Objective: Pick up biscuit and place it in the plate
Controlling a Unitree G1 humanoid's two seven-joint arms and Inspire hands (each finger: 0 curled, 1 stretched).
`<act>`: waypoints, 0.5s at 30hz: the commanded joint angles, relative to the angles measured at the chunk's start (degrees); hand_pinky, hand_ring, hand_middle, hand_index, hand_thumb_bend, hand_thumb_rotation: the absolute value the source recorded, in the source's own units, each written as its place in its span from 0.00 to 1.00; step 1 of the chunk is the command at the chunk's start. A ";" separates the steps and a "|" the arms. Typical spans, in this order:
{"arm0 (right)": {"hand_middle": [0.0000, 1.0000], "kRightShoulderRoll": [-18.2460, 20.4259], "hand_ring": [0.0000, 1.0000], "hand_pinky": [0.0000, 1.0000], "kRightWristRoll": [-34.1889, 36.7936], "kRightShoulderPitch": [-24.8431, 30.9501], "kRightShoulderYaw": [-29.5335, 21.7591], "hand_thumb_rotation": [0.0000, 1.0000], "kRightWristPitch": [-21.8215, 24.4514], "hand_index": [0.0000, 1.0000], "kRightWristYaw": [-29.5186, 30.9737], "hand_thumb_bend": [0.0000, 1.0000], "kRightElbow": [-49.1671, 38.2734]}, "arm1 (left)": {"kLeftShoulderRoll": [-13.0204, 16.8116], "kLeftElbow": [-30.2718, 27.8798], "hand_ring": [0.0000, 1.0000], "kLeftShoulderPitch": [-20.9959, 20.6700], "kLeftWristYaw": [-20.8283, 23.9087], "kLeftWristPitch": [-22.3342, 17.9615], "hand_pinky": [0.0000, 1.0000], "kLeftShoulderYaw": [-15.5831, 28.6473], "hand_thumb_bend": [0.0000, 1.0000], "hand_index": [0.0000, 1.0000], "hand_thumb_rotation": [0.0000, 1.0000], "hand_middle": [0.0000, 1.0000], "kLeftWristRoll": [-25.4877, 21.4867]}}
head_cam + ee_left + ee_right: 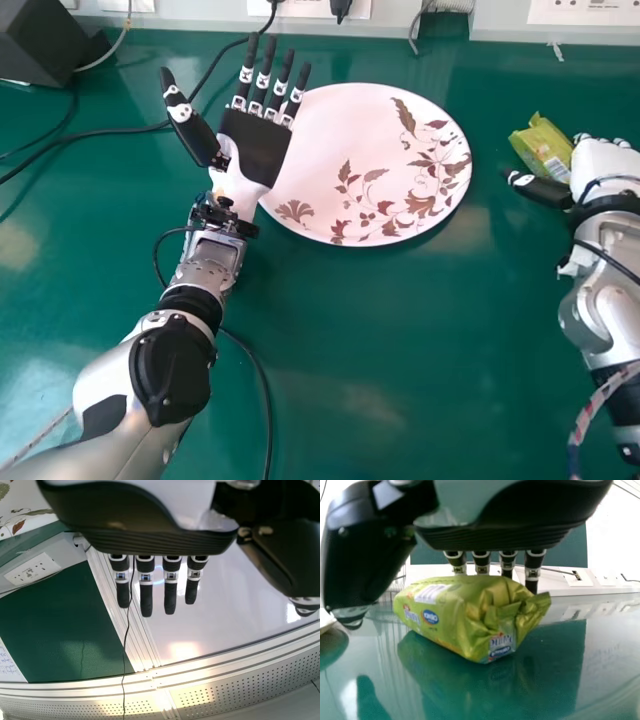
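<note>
The green biscuit packet (pixel 543 147) lies on the table at the right, with my right hand (pixel 603 165) just beside it, thumb on the near side. In the right wrist view the packet (pixel 465 612) rests on the table in front of my right hand (pixel 490 530), whose fingers reach down behind it, straight as far as they show, not curled round it. The white plate with brown flowers (pixel 350 160) lies in the middle. My left hand (pixel 255 145) is held palm up over the plate's left edge, fingers straight; the left wrist view shows this hand (pixel 145 592) with straight fingers.
Black cables (pixel 90 133) run across the table's left side and past my left forearm. A dark box (pixel 45 40) stands at the back left. Wall sockets (pixel 585 12) line the back edge.
</note>
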 commanded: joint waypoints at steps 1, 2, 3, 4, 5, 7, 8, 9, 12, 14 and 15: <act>0.94 -0.78 0.88 0.80 0.50 0.56 0.54 0.62 0.70 0.93 0.83 0.97 -0.49 | 0.23 0.46 0.82 1.43 -0.76 0.28 0.82 -0.03 1.00 0.93 0.27 0.87 -0.01; 0.94 -0.78 0.88 0.80 0.47 0.67 0.60 0.61 0.87 0.93 0.88 0.97 -0.62 | 0.25 0.46 0.82 1.46 -0.69 0.25 0.82 -0.02 1.00 0.93 0.27 0.87 0.00; 0.94 -0.81 0.88 0.80 0.49 0.81 0.66 0.61 0.96 0.93 0.94 0.97 -0.81 | 0.29 0.45 0.82 1.49 -0.63 0.13 0.81 -0.07 1.00 0.93 0.27 0.87 0.07; 0.93 -0.93 0.88 0.80 0.51 0.90 0.77 0.61 0.96 0.93 1.09 0.97 -0.86 | 0.30 0.44 0.82 1.51 -0.41 -0.04 0.81 -0.12 1.00 0.93 0.27 0.87 0.15; 0.93 -1.05 0.88 0.79 0.51 1.01 0.89 0.62 0.92 0.92 1.20 0.97 -0.88 | 0.30 0.41 0.82 1.55 -0.27 -0.42 0.81 -0.22 1.00 0.93 0.27 0.87 0.31; 0.93 -1.19 0.87 0.79 0.65 1.26 0.99 0.65 0.78 0.94 1.25 0.97 -0.90 | 0.31 0.37 0.81 1.60 -0.36 -0.90 0.80 -0.37 1.00 0.93 0.29 0.86 0.51; 0.93 -1.19 0.88 0.80 0.77 1.38 0.98 0.66 0.74 0.94 1.21 0.96 -0.86 | 0.36 0.39 0.81 1.62 -0.60 -0.79 0.80 -0.35 1.00 0.93 0.29 0.86 0.49; 0.93 -1.08 0.88 0.80 0.97 1.50 0.86 0.66 0.74 0.94 0.95 0.96 -0.82 | 0.41 0.42 0.81 1.63 -0.70 -0.68 0.79 -0.30 1.00 0.93 0.29 0.86 0.44; 0.95 -0.78 0.90 0.83 1.16 1.59 0.75 0.64 0.91 0.94 0.32 0.95 -0.60 | 0.58 0.52 0.81 1.64 -1.56 0.17 0.79 -0.11 1.00 0.93 0.29 0.86 0.17; 0.96 -0.65 0.91 0.84 0.99 1.36 0.96 0.62 1.24 0.95 0.31 0.95 -0.17 | 0.63 0.55 0.82 1.61 -1.68 0.32 0.79 -0.06 1.00 0.93 0.29 0.86 0.12; 0.95 -0.41 0.90 0.84 0.76 1.16 1.07 0.60 1.70 0.94 0.14 0.96 0.16 | 0.65 0.59 0.82 1.57 -1.51 0.57 0.79 0.07 1.00 0.93 0.30 0.86 0.00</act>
